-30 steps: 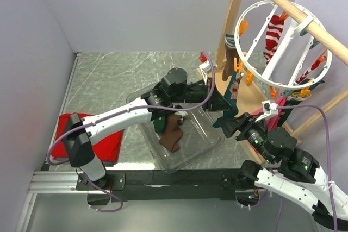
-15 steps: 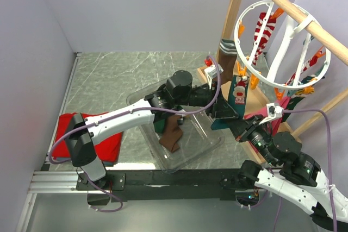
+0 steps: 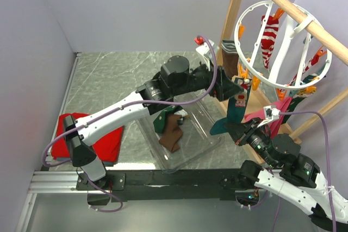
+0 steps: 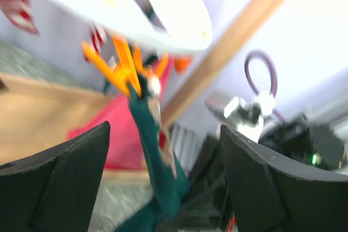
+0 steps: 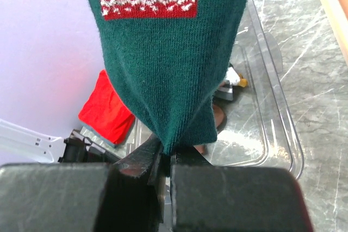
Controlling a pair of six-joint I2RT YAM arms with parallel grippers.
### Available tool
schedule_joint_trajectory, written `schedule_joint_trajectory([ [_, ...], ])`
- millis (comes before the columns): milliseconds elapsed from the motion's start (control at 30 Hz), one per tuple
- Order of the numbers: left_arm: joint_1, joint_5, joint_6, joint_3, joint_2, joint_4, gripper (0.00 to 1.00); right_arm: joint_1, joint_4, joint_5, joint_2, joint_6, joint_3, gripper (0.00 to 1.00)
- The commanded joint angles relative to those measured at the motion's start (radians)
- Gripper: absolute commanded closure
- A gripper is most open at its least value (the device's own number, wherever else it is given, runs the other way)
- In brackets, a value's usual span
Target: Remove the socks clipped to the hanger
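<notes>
A dark green sock hangs from an orange peg on the white hanger. The right pincer is clamped on its heel, and the left pincer, fingers apart, is still short of the peg. This looks like the unclipping step: the left should pinch the peg open while the right draws the sock down.

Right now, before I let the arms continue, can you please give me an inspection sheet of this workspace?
Surface: grey marbled table, no spill seen.
Job's things: white ring hanger hangs on wooden rail; green sock held by orange peg; striped sock clipped too; brown-toed sock in clear tray.
Clutter: folded red cloth.
Hands: left hand open, facing the peg; right hand shut on green sock's lower end.
Cables: purple cable loops by right arm, no snag seen.
Surroundings: lilac walls.
</notes>
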Motion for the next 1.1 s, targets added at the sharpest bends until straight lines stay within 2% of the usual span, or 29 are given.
schedule_joint_trajectory([
  [0, -0.001, -0.148, 0.054, 0.102, 0.023, -0.008, 0.16, 0.006, 0.010, -0.020, 0.011, -0.004, -0.005, 1.00],
  [367, -0.001, -0.227, 0.038, 0.206, 0.116, -0.034, 0.32, 0.005, 0.022, -0.027, 0.031, -0.009, -0.005, 1.00],
  [533, -0.003, -0.236, 0.040, 0.217, 0.139, -0.017, 0.26, 0.005, 0.025, -0.029, 0.040, -0.010, -0.005, 1.00],
  [800, -0.004, -0.237, 0.026, 0.240, 0.181, 0.026, 0.23, 0.006, 0.033, -0.032, 0.053, -0.006, -0.008, 1.00],
  [900, -0.004, -0.246, 0.023, 0.249, 0.198, 0.034, 0.24, 0.005, 0.033, -0.033, 0.054, -0.002, -0.008, 1.00],
  [1067, -0.004, -0.266, 0.021, 0.254, 0.205, 0.058, 0.31, 0.006, 0.037, -0.037, 0.048, 0.005, -0.022, 1.00],
])
